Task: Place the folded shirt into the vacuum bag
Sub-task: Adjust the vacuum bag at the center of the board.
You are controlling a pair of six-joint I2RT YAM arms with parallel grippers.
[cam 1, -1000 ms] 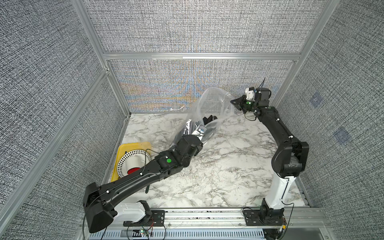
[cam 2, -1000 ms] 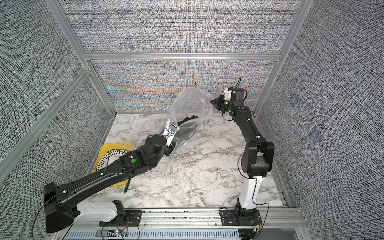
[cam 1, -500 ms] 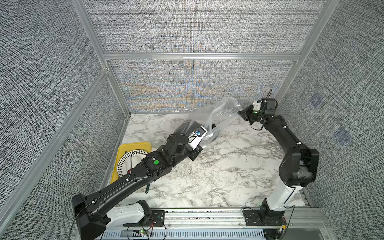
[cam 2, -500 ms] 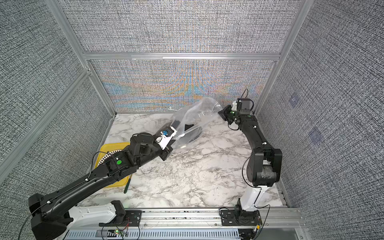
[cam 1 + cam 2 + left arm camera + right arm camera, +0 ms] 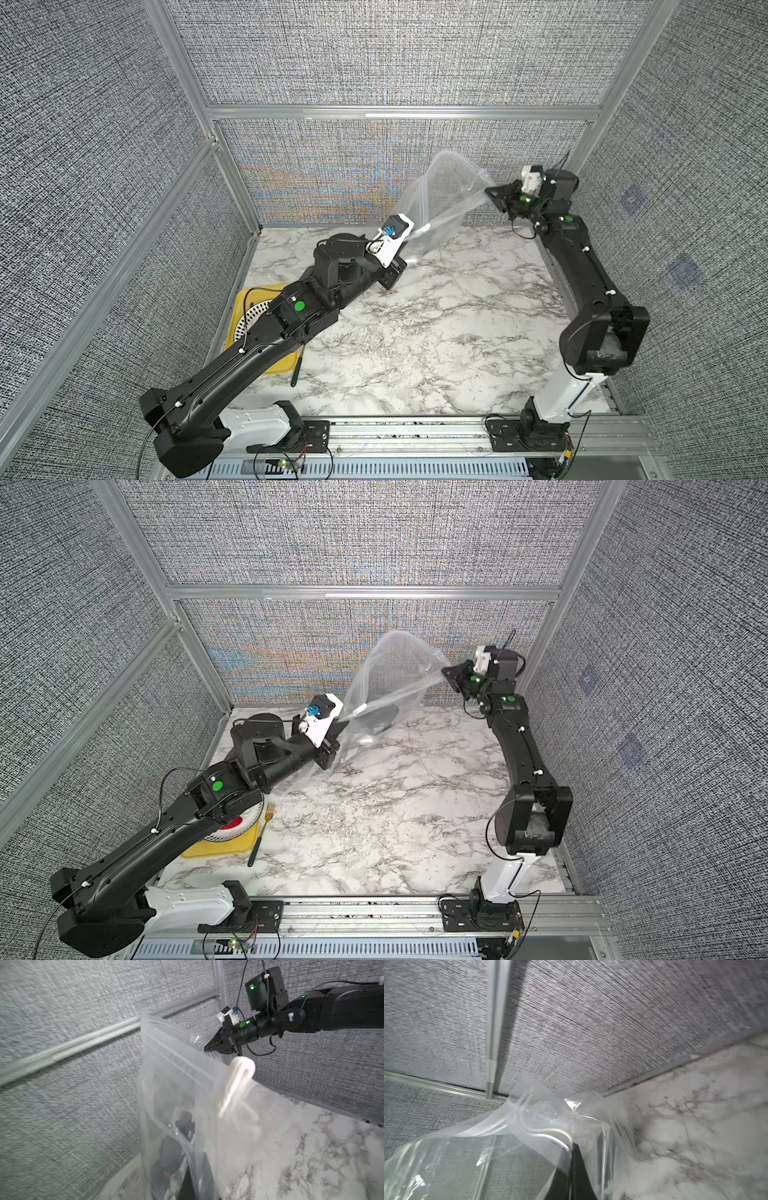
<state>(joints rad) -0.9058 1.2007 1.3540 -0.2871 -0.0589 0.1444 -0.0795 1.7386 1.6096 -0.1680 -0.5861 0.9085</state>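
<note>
Vacuum bag [image 5: 446, 195] stretched in air over rear edge of table [image 5: 415, 332]; right gripper [image 5: 491, 192] pinching upper corner, left gripper [image 5: 329, 757] pressed together on lower rim; dark folded shirt [image 5: 380, 717] inside bag, low near tabletop

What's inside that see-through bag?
A dark shape shows low through the bag, maybe the folded shirt. The crinkly plastic blurs it, so I cannot tell for sure what it is.
</note>
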